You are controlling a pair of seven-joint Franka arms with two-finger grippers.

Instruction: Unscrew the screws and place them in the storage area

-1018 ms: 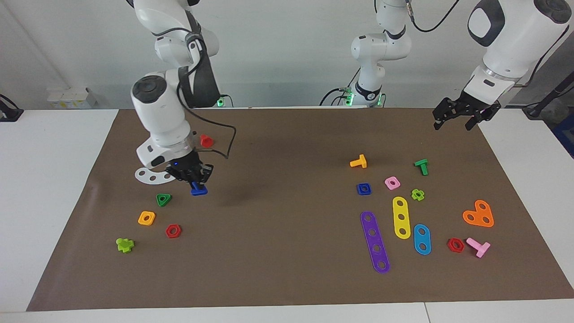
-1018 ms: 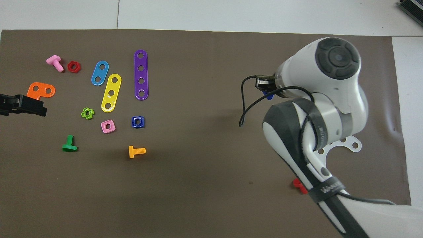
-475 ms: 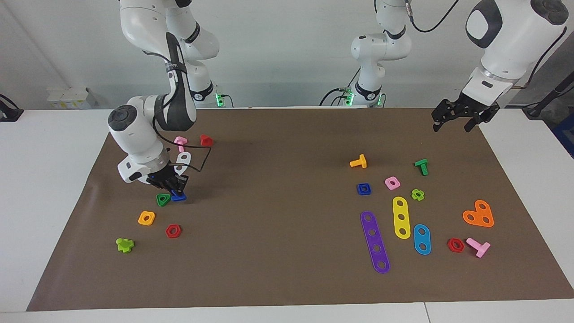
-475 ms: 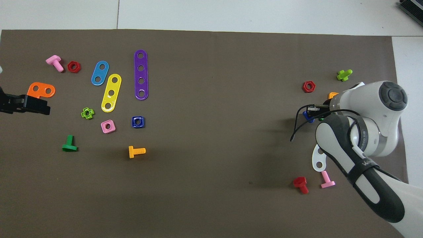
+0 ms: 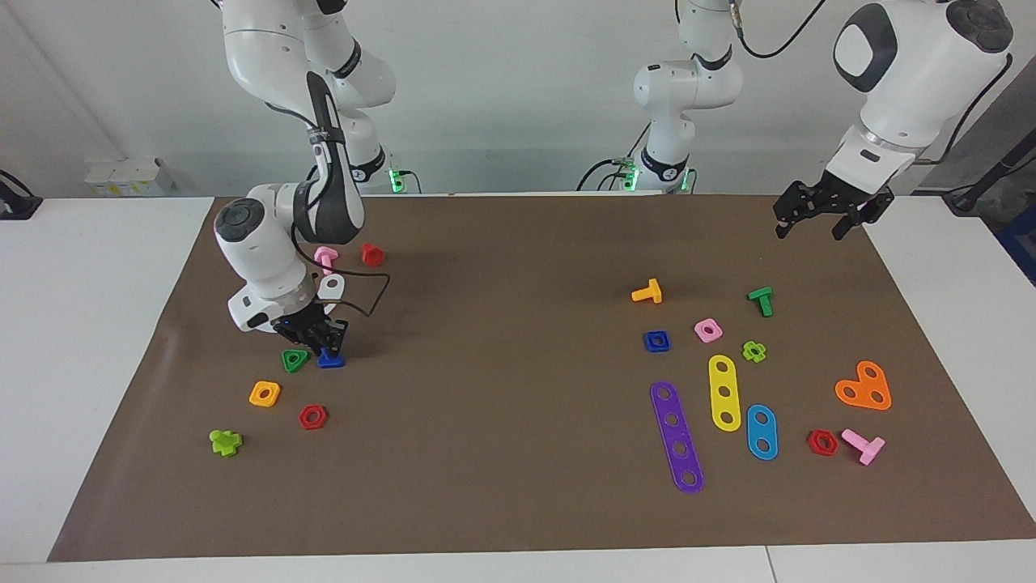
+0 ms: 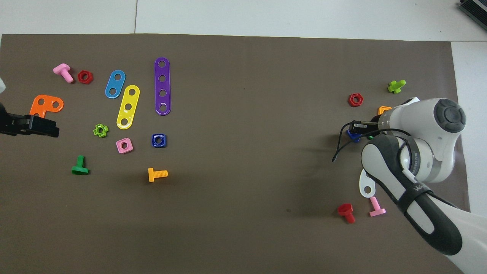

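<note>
The blue screw (image 5: 330,359) has its flat head down on the brown mat, close beside the green triangular nut (image 5: 295,359); a corner of it shows in the overhead view (image 6: 352,135). My right gripper (image 5: 317,338) stands low over the screw and is opening to let go of its stem. The storage area (image 5: 348,387) is the bare mat by the white curved strip (image 5: 332,285), orange square nut (image 5: 265,393) and red hex nut (image 5: 312,417). My left gripper (image 5: 812,220) is open and empty, and waits in the air over the mat's edge at the left arm's end.
A pink bolt (image 5: 325,257) and a red bolt (image 5: 372,254) lie by the white strip, nearer to the robots. A lime cross nut (image 5: 225,442) lies farthest. At the left arm's end lie the purple strip (image 5: 677,437), yellow strip (image 5: 723,392), blue square nut (image 5: 656,341) and other parts.
My right gripper carried the blue screw toward the right arm's end, brought it down beside the green triangular nut, then shifted a little. The left gripper barely moved.
</note>
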